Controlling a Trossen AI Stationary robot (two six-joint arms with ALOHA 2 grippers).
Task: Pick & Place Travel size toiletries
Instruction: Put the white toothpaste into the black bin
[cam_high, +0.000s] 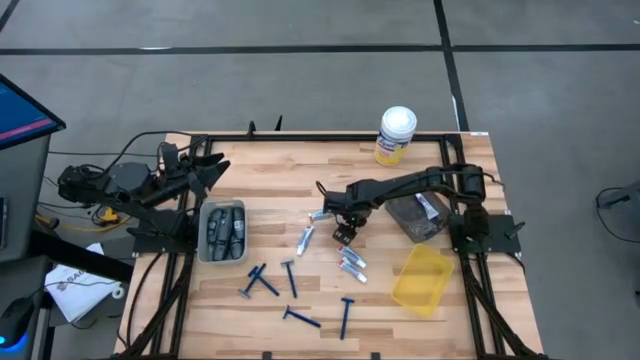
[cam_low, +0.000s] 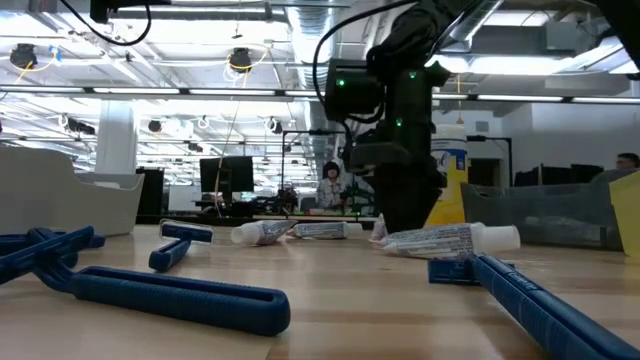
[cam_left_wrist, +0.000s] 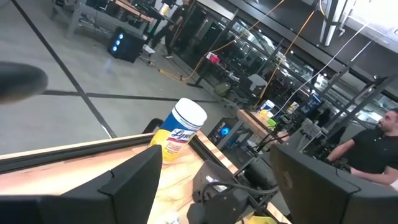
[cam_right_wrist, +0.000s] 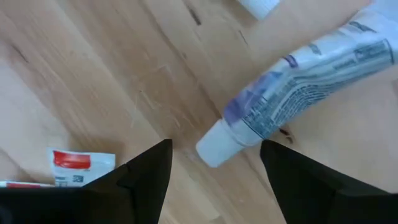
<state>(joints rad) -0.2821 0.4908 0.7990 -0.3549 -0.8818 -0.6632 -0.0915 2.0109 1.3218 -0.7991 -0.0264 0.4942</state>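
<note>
Several small silver-white tubes (cam_high: 350, 264) and blue razors (cam_high: 290, 276) lie flat on the wooden table (cam_high: 280, 190). Dark oval bottles fill a grey bin (cam_high: 222, 232) at the left. My right gripper (cam_high: 344, 233) points down over the table's middle, open. In the right wrist view its fingers (cam_right_wrist: 149, 174) stand either side of one tube's white cap (cam_right_wrist: 214, 149) without touching it; that tube's body (cam_right_wrist: 311, 78) runs away at a slant. My left gripper (cam_left_wrist: 217, 186) waits open, held high at the far left corner (cam_high: 212, 170).
A yellow tray (cam_high: 422, 278) lies near the right edge, and a clear bin (cam_high: 418, 216) holding a tube stands beside my right arm's base. A yellow canister with a white lid (cam_high: 396, 135) stands at the far edge. People sit in the room beyond.
</note>
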